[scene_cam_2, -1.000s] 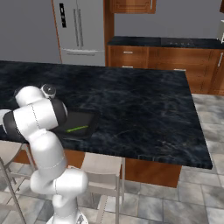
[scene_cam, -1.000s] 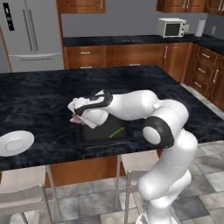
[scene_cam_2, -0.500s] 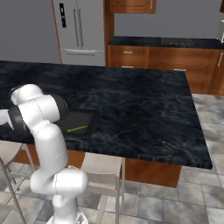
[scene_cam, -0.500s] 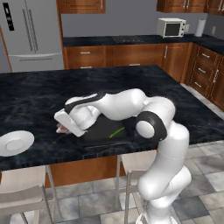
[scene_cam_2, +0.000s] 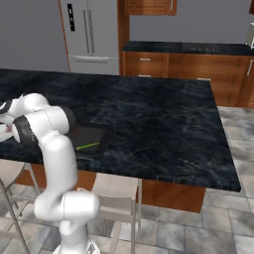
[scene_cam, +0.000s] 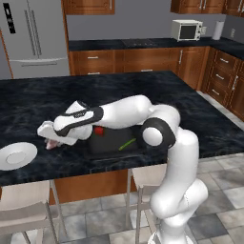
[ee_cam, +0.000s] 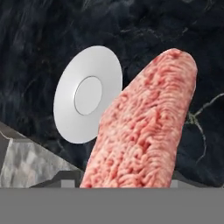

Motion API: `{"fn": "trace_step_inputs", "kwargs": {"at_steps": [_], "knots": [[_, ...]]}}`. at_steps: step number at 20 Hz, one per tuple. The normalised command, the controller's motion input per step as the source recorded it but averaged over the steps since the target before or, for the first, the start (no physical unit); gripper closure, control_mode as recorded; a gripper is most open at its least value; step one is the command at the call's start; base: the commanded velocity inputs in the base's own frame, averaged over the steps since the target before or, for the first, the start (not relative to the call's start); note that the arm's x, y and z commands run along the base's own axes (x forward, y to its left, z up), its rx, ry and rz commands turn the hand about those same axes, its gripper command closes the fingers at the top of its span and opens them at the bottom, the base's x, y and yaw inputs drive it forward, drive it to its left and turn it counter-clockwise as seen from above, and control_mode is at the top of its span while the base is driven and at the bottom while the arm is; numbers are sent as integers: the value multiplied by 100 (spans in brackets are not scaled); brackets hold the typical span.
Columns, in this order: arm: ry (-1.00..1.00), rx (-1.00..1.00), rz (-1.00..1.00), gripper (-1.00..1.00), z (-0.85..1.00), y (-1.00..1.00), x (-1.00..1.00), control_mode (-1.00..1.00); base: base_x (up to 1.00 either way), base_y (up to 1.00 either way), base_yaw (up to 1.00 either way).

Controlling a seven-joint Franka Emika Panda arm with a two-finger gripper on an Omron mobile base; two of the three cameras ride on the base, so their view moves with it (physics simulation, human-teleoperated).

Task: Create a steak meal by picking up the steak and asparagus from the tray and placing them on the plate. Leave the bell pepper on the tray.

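One steak [ee_cam: 146, 127] pinched in our jaws above the table [scene_cam: 200, 109] — plate [scene_cam: 16, 156] near the front edge, asparagus [scene_cam: 127, 143] and bell pepper [scene_cam: 98, 130] on the tray [scene_cam: 112, 145].

1. The left base view looks from behind the arm's left shoulder, forward and down across the black marble island counter [scene_cam: 43, 100], with the fridge [scene_cam: 33, 38] at eleven o'clock and the microwave [scene_cam: 187, 29] at one o'clock.
2. The right base view looks from behind the arm's right side, over the same counter [scene_cam_2: 149, 114], fridge [scene_cam_2: 92, 34] at eleven o'clock.
3. Both share the black tray [scene_cam: 112, 145] [scene_cam_2: 92, 139] with the asparagus [scene_cam: 127, 143] [scene_cam_2: 88, 146].
4. The hand view sits very near, looking along the steak [ee_cam: 144, 127] down at the white plate [ee_cam: 87, 94], which lies at ten o'clock on the counter.
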Motion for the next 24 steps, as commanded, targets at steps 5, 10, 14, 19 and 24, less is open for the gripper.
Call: {"fn": "trace_step_inputs", "kwargs": {"at_steps": [5, 10, 14, 19, 24], "knots": [[0, -26, 9, 100, 9, 71, 3, -100, 0, 0, 0], [0, -7, 0, 100, -1, 17, 17, -100, 0, 0, 0], [0, -6, 0, 100, -38, 16, 0, -100, 0, 0, 0], [0, -5, 0, 100, -52, 10, 3, -100, 0, 0, 0], [0, -2, 0, 100, -34, 17, 15, -100, 0, 0, 0]]}}
